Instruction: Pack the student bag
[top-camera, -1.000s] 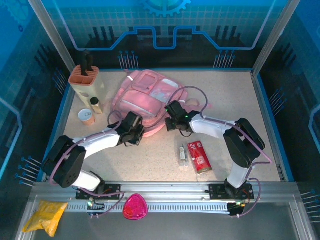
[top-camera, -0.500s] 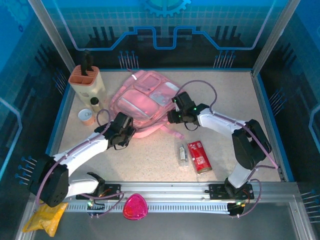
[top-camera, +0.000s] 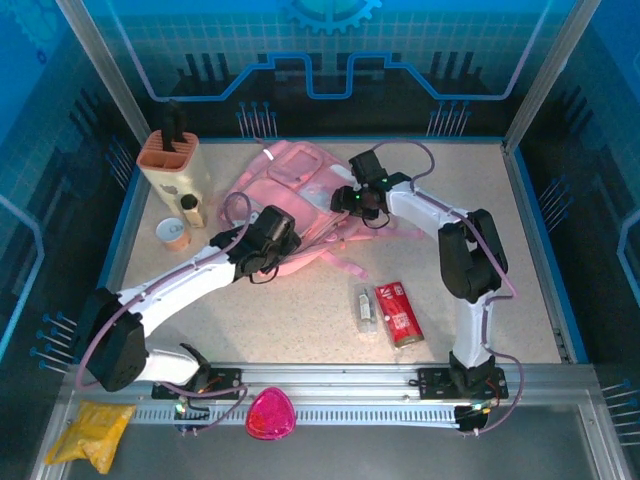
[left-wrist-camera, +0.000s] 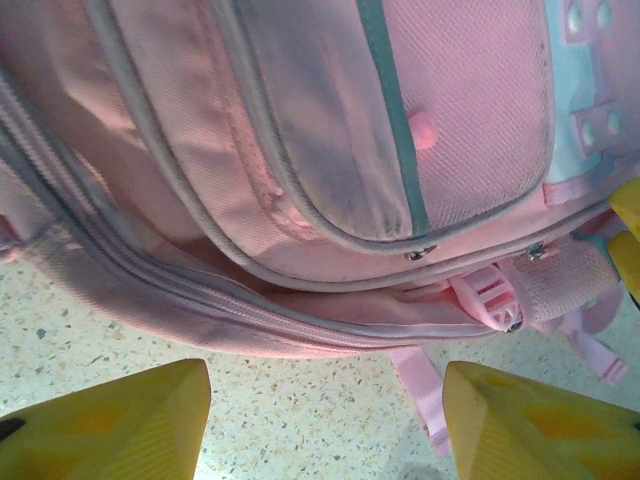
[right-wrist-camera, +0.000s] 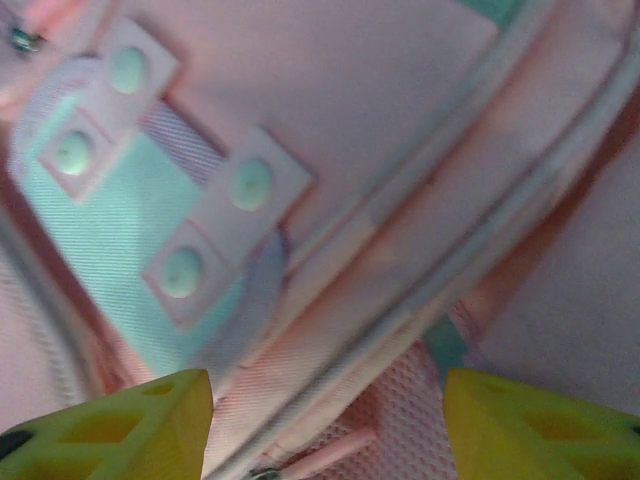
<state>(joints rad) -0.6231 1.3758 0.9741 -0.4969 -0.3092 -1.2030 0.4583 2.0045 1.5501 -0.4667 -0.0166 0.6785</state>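
Student bag (top-camera: 290, 190) shows its buckle (left-wrist-camera: 490, 298) wrist-close; left claw (left-wrist-camera: 325, 385) and right claw (right-wrist-camera: 327, 385) gape empty.

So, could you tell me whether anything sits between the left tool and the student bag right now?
Nothing visible does: the left tool stands open just short of the student bag, with bare table between them.

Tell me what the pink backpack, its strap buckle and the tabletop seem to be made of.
Student bag: probably woven synthetic fabric, matte, with a visible weave and piped seams. Buckle: moulded plastic, glossy, slightly translucent pink. Table: hard, pale, speckled surface, like terrazzo or printed laminate; the look leaves open which.
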